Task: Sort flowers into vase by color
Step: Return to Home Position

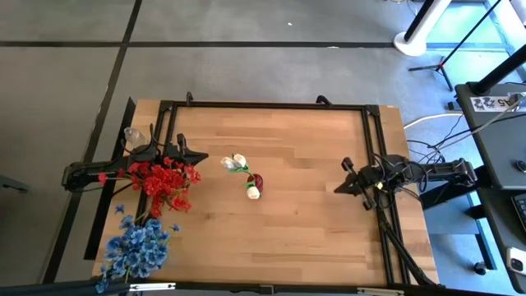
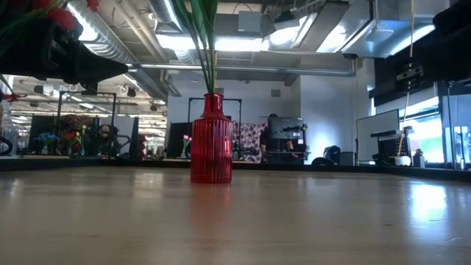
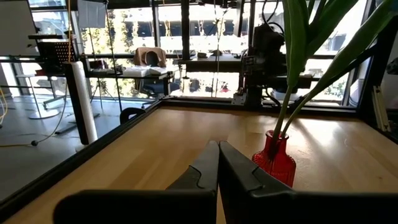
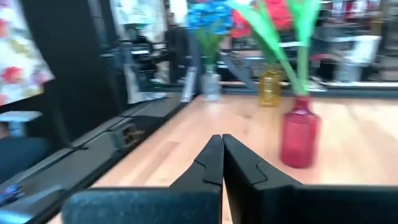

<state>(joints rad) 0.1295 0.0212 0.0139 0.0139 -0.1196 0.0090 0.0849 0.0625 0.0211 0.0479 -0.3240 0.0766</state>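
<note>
A ribbed red vase (image 2: 211, 143) stands near the table's middle (image 1: 256, 181). White tulips (image 1: 237, 163) stick into its neck by their green stems (image 3: 292, 81). A red bunch (image 1: 167, 185) stands in an amber vase (image 4: 268, 87) near the left edge. A blue bunch (image 1: 136, 247) stands in a clear vase (image 4: 210, 84) at the near-left corner. My left gripper (image 3: 217, 163) is shut and empty, left of the red vase (image 1: 196, 156). My right gripper (image 4: 222, 157) is shut and empty, right of it (image 1: 341, 187).
A black frame (image 1: 271, 105) borders the table's far, left and right sides. Bare wood lies between the red vase and my right gripper (image 1: 304, 193) and along the near edge. Cables (image 1: 427, 152) hang off the right side.
</note>
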